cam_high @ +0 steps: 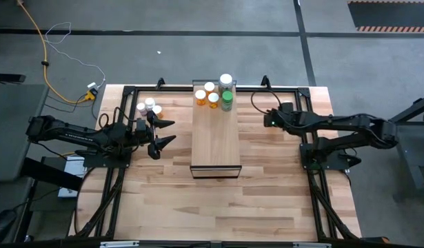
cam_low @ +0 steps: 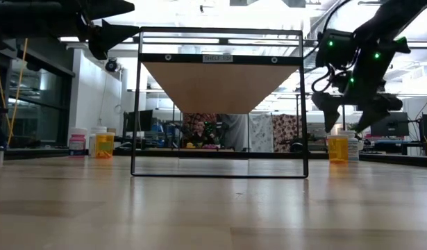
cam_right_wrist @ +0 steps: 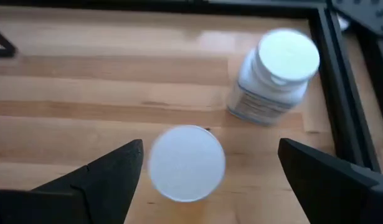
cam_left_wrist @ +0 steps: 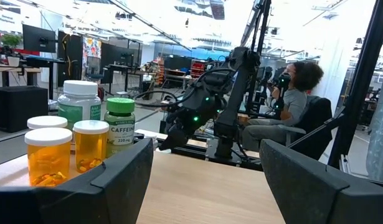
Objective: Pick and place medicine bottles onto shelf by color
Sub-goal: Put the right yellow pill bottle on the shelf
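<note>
While both claws stand wide and hold nothing, five medicine bottles (cam_high: 214,93) sit grouped at the far end of the shelf (cam_high: 215,141).
The right claw (cam_right_wrist: 210,165) hangs over a white-capped bottle (cam_right_wrist: 186,163) on the desk (cam_high: 267,200) near its far right edge, beside a white bottle (cam_right_wrist: 272,78). The left claw (cam_high: 167,132) hovers left of the shelf, close to three bottles (cam_high: 149,107) standing near the desk's far left edge.
</note>
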Tool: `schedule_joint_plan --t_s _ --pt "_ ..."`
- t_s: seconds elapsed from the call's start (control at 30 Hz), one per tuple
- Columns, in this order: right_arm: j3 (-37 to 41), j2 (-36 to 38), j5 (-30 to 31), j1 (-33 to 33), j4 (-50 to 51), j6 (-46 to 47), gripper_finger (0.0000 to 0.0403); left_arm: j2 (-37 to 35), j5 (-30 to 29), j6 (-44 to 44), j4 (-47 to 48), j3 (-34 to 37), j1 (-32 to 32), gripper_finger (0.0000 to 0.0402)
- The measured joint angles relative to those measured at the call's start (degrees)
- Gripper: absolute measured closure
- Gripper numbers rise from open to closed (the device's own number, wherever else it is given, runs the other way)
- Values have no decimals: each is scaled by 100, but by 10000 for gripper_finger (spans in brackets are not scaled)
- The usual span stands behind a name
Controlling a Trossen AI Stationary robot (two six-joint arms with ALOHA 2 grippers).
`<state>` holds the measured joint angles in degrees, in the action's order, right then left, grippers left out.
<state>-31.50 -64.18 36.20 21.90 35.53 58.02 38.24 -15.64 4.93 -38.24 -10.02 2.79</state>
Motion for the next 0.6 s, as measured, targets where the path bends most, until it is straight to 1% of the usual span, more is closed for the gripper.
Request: schedule_joint_plan --t_s 0.1,0.23,0.3,0.6 --pt "169 0 -164 162 -327 -84 41 0 0 5 0 -2 0 117" --pt "310 0 -524 307 -843 -416 41 0 0 44 0 -2 0 117" --pt "341 0 -546 327 -1063 -516 41 0 0 44 0 0 0 117" --pt "356 0 -582 325 -1021 -599 41 0 0 44 0 0 2 117"
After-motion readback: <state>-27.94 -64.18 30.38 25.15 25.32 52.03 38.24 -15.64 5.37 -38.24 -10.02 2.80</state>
